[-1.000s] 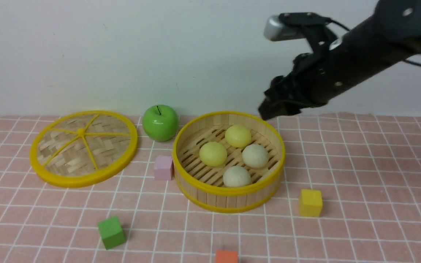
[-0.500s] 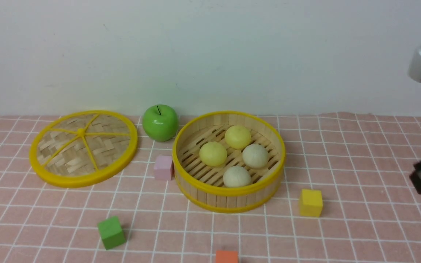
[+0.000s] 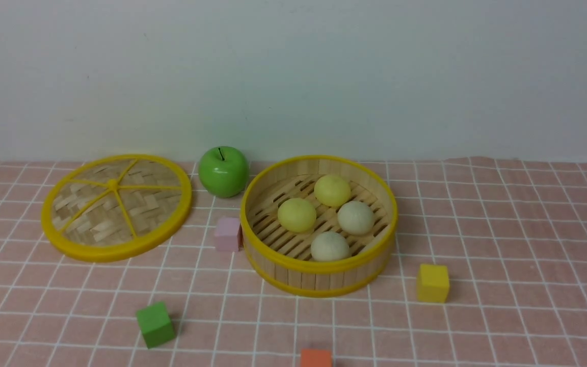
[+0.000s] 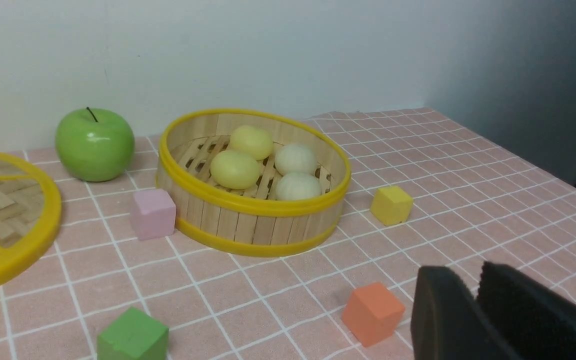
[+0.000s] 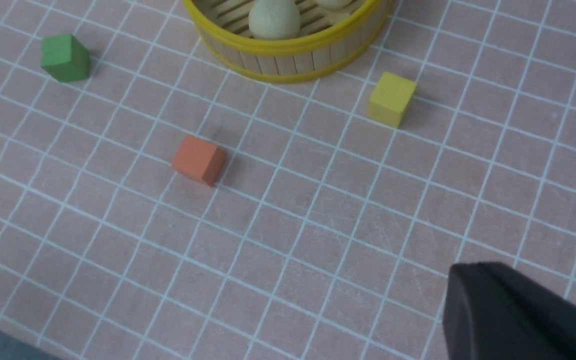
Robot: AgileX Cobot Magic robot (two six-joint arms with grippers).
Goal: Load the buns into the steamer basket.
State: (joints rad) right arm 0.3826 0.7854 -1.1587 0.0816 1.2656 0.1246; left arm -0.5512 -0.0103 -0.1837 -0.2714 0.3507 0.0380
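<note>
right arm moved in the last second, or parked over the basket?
Yes. It was above the far right rim of the steamer basket, swung off toward the right edge, and is now gone from the front view. The basket hasn't shifted.

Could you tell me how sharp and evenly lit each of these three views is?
Front view: soft, even light, faint shadows, slightly soft focus; apple shows small glare. Left wrist view: steamer basket crisp, left gripper blurred in the near corner, wall darkens toward one side. Right wrist view: sharp tablecloth grid, right gripper a dark blur.

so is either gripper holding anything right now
Nothing is held. The left gripper has its jaws partly open on nothing, the right gripper carries nothing, and all four small dough-like buns sit in the round bamboo steamer basket.
</note>
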